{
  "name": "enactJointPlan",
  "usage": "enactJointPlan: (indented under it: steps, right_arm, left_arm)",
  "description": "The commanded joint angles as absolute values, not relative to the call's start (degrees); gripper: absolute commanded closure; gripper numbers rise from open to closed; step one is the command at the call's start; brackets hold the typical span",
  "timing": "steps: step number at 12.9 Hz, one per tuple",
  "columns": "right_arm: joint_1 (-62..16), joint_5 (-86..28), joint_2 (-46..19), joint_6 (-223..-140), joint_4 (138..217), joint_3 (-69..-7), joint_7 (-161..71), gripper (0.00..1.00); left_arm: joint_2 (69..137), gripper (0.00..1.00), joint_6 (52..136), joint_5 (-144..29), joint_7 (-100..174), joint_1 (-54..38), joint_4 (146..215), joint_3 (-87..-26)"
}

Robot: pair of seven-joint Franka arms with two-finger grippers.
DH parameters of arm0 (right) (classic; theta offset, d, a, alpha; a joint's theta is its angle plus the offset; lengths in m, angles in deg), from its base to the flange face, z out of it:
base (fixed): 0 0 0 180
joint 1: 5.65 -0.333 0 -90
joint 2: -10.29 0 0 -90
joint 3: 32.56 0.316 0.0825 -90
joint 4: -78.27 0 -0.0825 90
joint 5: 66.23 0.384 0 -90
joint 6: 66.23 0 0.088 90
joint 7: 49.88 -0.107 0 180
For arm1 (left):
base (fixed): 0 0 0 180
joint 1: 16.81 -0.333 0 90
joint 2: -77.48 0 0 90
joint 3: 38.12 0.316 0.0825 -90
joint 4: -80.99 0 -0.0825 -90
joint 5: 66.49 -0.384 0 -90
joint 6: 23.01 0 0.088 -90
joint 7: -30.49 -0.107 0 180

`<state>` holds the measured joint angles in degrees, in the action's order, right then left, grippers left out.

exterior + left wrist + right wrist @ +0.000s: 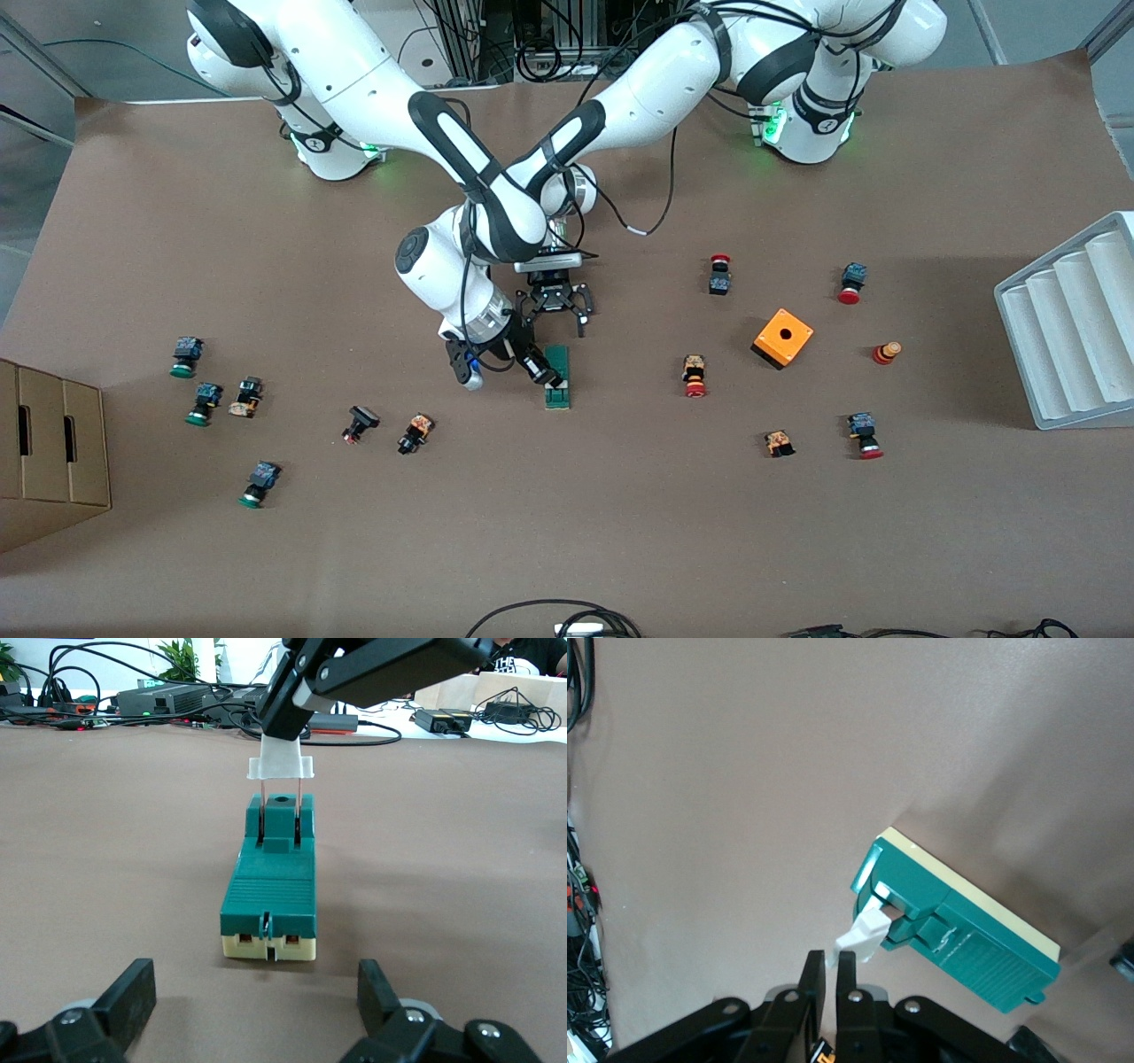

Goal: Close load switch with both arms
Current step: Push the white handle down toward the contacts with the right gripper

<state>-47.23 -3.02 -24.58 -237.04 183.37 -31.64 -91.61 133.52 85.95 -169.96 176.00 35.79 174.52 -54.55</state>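
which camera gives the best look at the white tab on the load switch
The left wrist view: the white tab stands raised above the load switch, pinched by the right claw. The right wrist view shows the tab side-on at its claw tips. In the front view the claw mostly covers it.

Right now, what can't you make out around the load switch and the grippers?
- Load switch: front view, the right gripper covers the white tab.
- Right wrist view: whether the fingertips touch the tab is unclear.
- Left gripper: left wrist view, its body is cut off by the edge.
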Motion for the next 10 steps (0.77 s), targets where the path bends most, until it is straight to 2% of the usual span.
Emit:
enactJointPlan:
  steps: [1,10]
  right_arm:
    - [-46.87,-1.19,-26.45,-236.82,180.58,-31.5,-89.87,0.89]
    - [-46.79,-1.45,-27.85,-236.82,179.26,-31.59,-89.61,0.89]
  left_arm:
    - [137.77,0.0,88.97,-170.64,177.89,36.19,171.35,-54.73]
    - [138.12,0.0,88.97,-170.64,177.89,36.19,170.82,-54.73]
